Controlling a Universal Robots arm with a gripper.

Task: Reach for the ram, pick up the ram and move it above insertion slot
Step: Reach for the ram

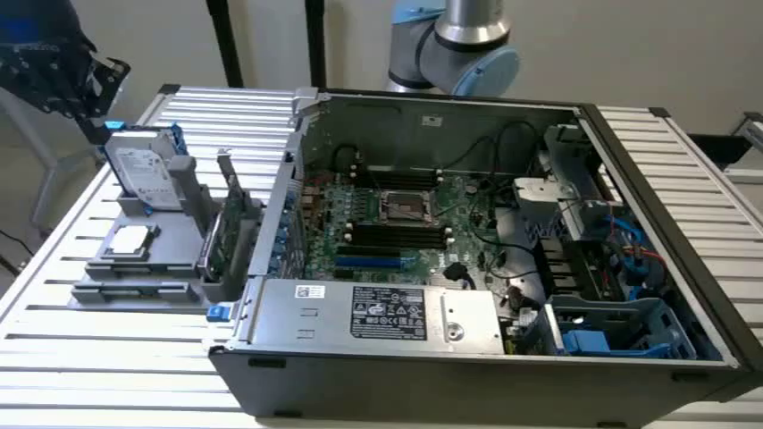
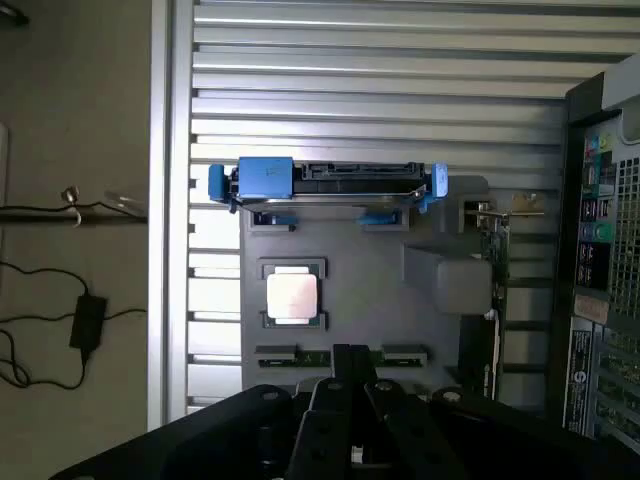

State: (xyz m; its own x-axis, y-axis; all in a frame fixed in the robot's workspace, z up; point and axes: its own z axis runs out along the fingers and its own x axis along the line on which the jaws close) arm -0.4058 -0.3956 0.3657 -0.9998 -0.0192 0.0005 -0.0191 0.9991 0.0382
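1. Nearest the wrist camera, the end effector (image 2: 350,362) hangs over the middle of the ram (image 2: 290,356). I cannot tell whether it is wide or narrow. The ram lies flat in its cradle, not lifted, at the near end of a grey fixture (image 2: 380,300) on the bench (image 1: 71,375), at the exterior view's left.
2. Just beyond the ram sits the processor chip (image 2: 292,295). A descent that drifts toward the far side could land on the chip instead of the stick.
3. A grip off the stick's middle would likely let the long, thin board tilt or twist out of its cradle.
4. Farther along the fixture, the hard drive (image 2: 330,180) stands in its blue caddy, well apart from the ram. I judge it little threat.
5. Right of the fixture, the expansion card (image 1: 232,232) stands upright between the ram and the computer case (image 1: 477,357). A low carry could clip the card or the case's left wall.
6. Inside the case, the black memory slots (image 1: 394,234) lie with loose cables (image 1: 483,259) close on their right. A stick held crooked could hover over the wrong slot or snag a cable.
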